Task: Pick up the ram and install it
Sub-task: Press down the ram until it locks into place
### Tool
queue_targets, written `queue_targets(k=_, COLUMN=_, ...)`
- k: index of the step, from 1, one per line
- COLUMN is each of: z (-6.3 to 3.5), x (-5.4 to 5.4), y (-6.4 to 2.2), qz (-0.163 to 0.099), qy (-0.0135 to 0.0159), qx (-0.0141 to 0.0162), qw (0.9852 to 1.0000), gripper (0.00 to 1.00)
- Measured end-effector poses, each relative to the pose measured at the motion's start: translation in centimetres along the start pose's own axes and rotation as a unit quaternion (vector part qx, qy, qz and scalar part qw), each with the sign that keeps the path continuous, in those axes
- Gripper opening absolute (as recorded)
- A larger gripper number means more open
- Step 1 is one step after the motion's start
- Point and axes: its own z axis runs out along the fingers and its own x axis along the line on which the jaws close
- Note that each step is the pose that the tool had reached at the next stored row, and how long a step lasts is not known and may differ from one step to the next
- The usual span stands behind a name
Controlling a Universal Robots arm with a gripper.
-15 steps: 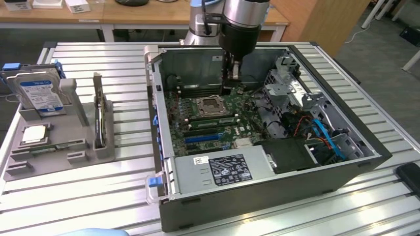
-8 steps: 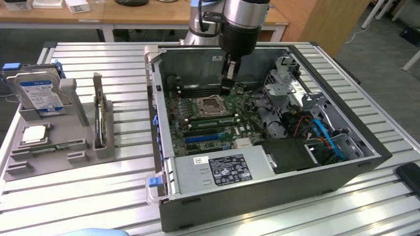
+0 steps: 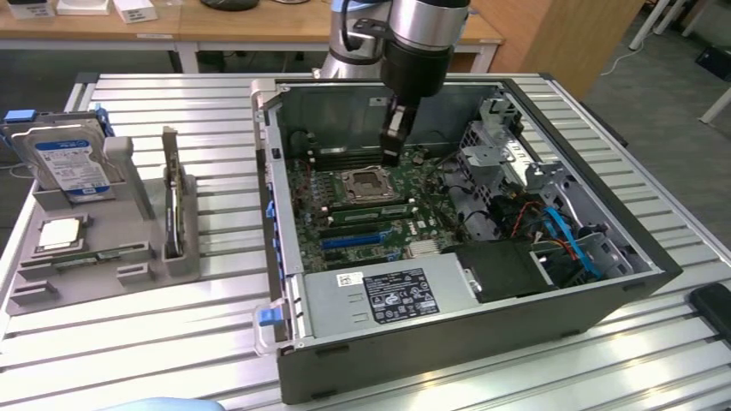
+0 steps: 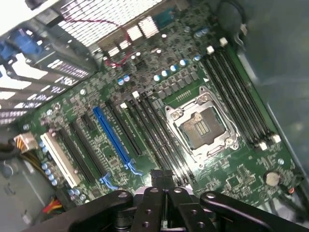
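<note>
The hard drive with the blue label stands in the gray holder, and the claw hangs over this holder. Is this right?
Not quite. The hard drive does stand in the gray holder, but the claw hangs inside the open computer case, over the green board near the processor socket. The exterior view shows this.

Ribbed, shiny metal table [image 3: 171,334]; matt grey plastic holder [image 3: 98,257]; green circuit motherboard [image 4: 159,121].
</note>
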Motion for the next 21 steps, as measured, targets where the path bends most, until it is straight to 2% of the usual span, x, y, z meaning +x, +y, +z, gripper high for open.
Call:
queue_targets(k=5, z=0.00, x=0.00, y=0.00, qz=0.041, qy=-0.0002, qx=-0.0017, qw=0.9992, gripper=0.10)
queue_targets(k=10, z=0.00, x=0.00, y=0.00, qz=0.082, qy=-0.0004, qx=-0.0034, qw=0.9966, gripper=0.10)
queue_targets(k=16, z=0.00, x=0.01, y=0.00, qz=0.133, qy=-0.0006, qx=-0.0055, qw=0.9910, gripper=0.10)
queue_targets(k=21, z=0.00, x=0.00, y=0.00, qz=0.176, qy=-0.0009, qx=-0.0072, qw=0.9844, gripper=0.10)
